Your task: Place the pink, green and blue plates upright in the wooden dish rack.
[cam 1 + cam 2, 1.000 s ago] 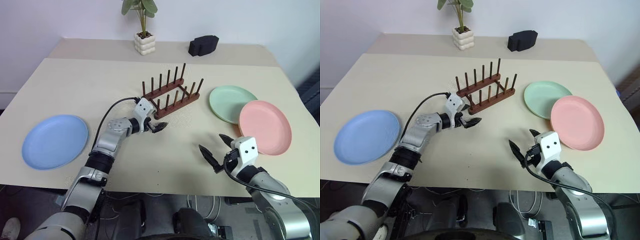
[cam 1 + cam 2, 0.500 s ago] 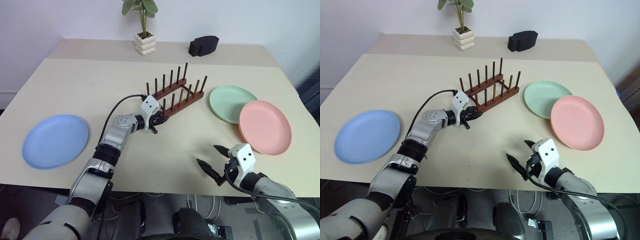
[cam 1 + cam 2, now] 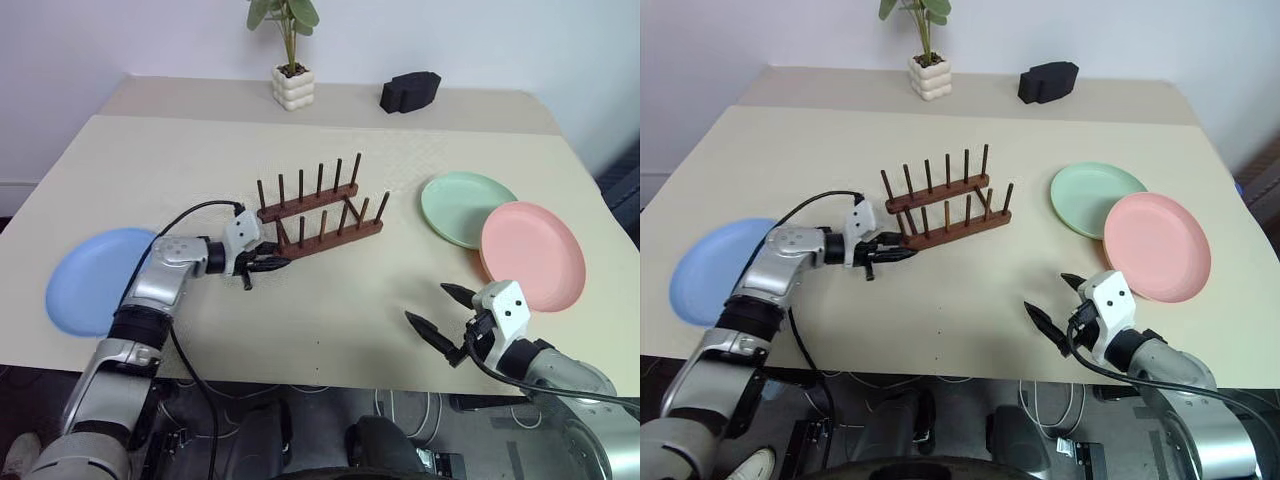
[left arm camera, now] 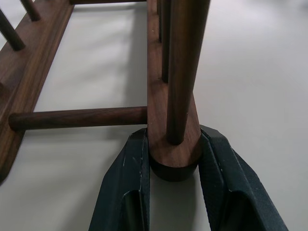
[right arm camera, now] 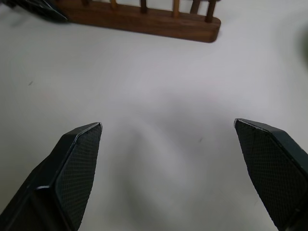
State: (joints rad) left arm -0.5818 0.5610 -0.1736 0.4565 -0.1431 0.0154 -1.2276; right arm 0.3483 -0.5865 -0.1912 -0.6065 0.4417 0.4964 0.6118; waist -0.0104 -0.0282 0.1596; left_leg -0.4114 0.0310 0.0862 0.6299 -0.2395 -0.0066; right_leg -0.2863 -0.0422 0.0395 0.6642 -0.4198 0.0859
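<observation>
Rack (image 3: 320,213) upright, long axis left-right; left hand (image 4: 174,166) clamps end.

Reddish-brown rack (image 3: 310,212); blue plate (image 3: 90,280), green plate (image 3: 462,205), pink plate (image 3: 532,255).

My left tool (image 4: 174,166) went from open beside the rack (image 3: 318,212) to clamped on the end of its near rail, one finger on each side. I've since dragged that end toward my left, so the rack swung from a steep diagonal to nearly parallel with the table's (image 3: 330,320) front edge, now farther from the green plate (image 3: 466,206). My left arm now covers part of the blue plate (image 3: 90,280). My right tool (image 3: 445,320) pulled back toward the near edge, jaws wide apart.
</observation>
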